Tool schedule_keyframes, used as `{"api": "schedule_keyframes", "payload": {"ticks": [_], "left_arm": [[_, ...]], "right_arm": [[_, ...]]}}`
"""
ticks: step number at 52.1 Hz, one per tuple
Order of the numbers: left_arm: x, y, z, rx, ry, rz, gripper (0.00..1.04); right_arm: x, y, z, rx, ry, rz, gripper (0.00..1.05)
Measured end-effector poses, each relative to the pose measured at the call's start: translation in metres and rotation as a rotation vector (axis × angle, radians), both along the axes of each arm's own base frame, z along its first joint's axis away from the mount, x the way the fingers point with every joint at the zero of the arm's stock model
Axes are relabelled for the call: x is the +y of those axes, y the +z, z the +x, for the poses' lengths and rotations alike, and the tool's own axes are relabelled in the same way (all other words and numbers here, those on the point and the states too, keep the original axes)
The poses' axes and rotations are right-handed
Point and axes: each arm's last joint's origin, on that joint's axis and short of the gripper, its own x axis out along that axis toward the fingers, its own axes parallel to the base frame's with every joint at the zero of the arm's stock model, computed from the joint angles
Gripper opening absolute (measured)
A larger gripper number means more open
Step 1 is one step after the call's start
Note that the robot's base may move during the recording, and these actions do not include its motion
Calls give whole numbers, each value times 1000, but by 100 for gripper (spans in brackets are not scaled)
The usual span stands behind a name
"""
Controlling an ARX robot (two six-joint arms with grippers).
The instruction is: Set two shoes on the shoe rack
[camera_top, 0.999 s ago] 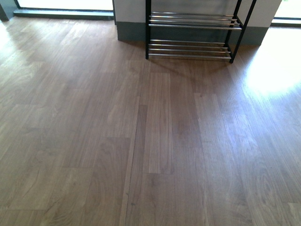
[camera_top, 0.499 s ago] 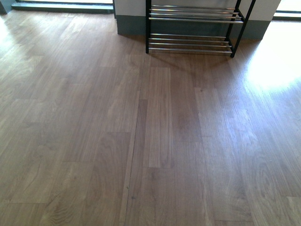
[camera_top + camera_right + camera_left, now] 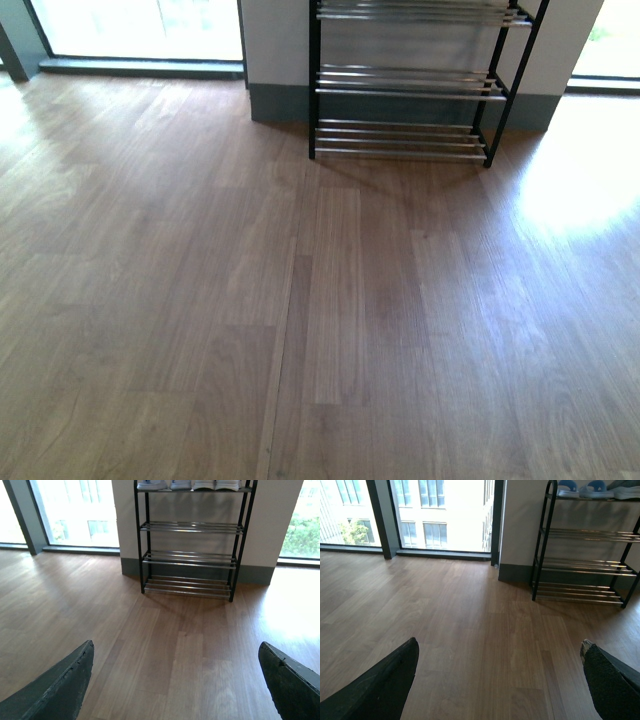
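The shoe rack (image 3: 400, 92), black-framed with chrome bars, stands against the wall straight ahead. The front view shows three of its tiers, all bare, and neither arm. On the rack's (image 3: 190, 527) top tier, pale-soled shoes (image 3: 202, 485) stand in a row, cut off by the picture's edge. The left wrist view catches the same shoes (image 3: 597, 487) on the rack (image 3: 585, 570). Which of them are the two shoes I cannot tell. My left gripper (image 3: 499, 644) and right gripper (image 3: 176, 646) both hang open over bare floor, well short of the rack, holding nothing.
Wood-plank floor (image 3: 300, 320) stretches between me and the rack. A white wall with a grey skirting (image 3: 275, 100) backs the rack. Floor-to-ceiling windows (image 3: 440, 515) flank it, and a bright sun patch (image 3: 575, 180) lies on the floor at right.
In the front view the rack has dropped lower in the picture and a third tier has come into sight at the top. No arm has entered that view.
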Motion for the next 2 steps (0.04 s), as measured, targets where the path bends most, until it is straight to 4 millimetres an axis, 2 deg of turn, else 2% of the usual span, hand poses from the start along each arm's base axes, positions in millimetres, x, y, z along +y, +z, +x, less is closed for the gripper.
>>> {"api": "schedule_keyframes", "payload": {"ticks": [2], "left_arm": [[0, 0, 0, 0, 0, 0, 95]], "right_arm": [[0, 0, 0, 0, 0, 0, 95]]}}
